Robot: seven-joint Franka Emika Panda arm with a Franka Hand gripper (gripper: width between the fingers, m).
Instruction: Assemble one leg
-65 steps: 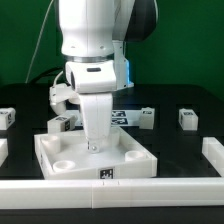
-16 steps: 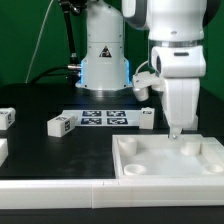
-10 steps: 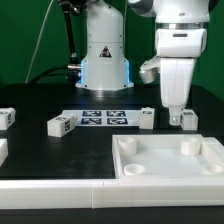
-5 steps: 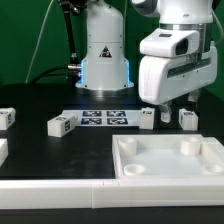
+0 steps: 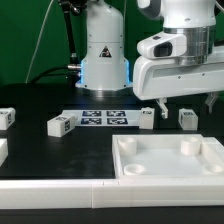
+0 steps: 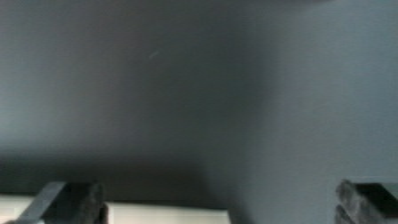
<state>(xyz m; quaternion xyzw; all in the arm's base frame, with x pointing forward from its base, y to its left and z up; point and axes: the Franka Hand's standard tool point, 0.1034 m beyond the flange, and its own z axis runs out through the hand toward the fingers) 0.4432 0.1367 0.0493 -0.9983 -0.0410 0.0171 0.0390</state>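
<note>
Several small white legs with tags lie on the black table: one at the exterior view's right, one beside the marker board, one and one at the left. My gripper hangs open and empty near the right leg, which is not between its fingers. The large white square tray piece with round corner sockets lies in front. The wrist view is blurred: my gripper shows two dark fingers wide apart, with a pale shape at the frame edge that I cannot identify.
The marker board lies at the middle back in front of the arm's base. A white rail runs along the front edge. Another white part shows at the exterior view's left edge.
My gripper has left the tray piece, moved back toward the right leg and turned so its fingers spread sideways. Its jaws now stand wide open near that leg.
</note>
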